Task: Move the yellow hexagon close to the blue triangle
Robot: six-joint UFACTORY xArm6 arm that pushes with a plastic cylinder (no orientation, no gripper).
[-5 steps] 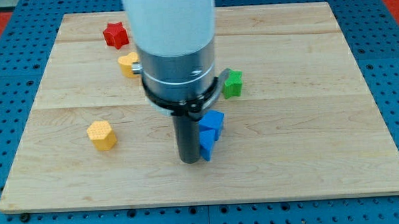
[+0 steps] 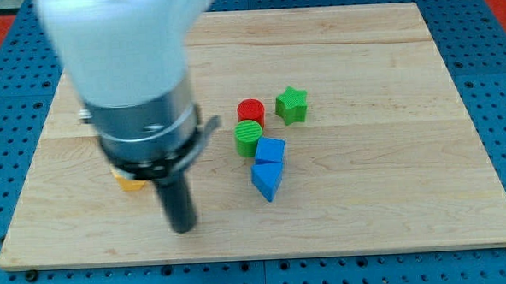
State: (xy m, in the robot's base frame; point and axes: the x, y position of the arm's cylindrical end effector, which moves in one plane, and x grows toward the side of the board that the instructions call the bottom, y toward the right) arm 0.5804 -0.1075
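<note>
resting on the tabletop (image 2: pixel 387 85) toward the view's bottom-left, my tip (image 2: pixel 184 228), the gripperless end effector rod, sits just right of the mostly hidden yellow hexagon (image 2: pixel 132 183); the blue triangle (image 2: pixel 267 182) lies well apart rightward, below a blue cube (image 2: pixel 271 149).

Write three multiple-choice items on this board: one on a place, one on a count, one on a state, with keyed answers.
1. My tip stands where relative to the blue triangle?
A. At the view's left
B. At the view's right
C. Above it

2. How many green blocks show?
A. One
B. Two
C. Three

3. The yellow hexagon is:
A. Fully in view
B. Mostly hidden behind the arm
C. Touching the blue triangle

Answers:
1 A: bare board lies between tip and triangle.
2 B: the green cylinder and the green star.
3 B: only a yellow sliver shows beside the rod.
</note>
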